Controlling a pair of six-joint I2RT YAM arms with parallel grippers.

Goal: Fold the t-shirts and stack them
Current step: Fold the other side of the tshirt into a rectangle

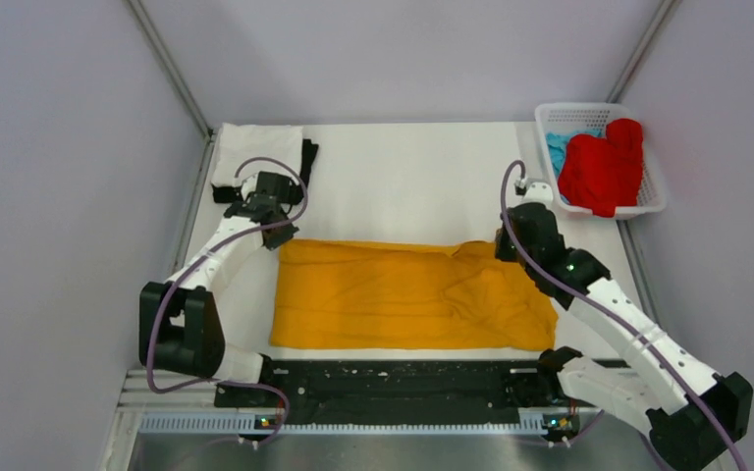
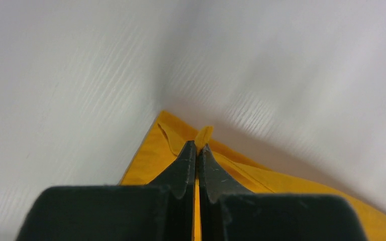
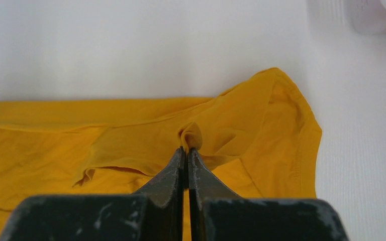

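Note:
A mustard orange-yellow t-shirt [image 1: 403, 294] lies spread across the middle of the white table. My left gripper [image 1: 280, 235] is shut on its far left corner, and a small tuft of the cloth [image 2: 203, 134] sticks out past the tips [image 2: 197, 146]. My right gripper [image 1: 504, 245] is shut on a pinch of the shirt's far right part [image 3: 191, 135], next to a sleeve [image 3: 291, 125]. A folded white shirt [image 1: 255, 152] lies on a black one [image 1: 308, 157] at the far left. A red shirt [image 1: 604, 167] and a light blue one [image 1: 558, 149] lie in the basket.
A white plastic lattice basket [image 1: 654, 186] stands at the far right corner; its edge shows at the top right of the right wrist view [image 3: 377, 17]. Grey walls enclose the table on three sides. A black rail [image 1: 393, 378] runs along the near edge between the arm bases.

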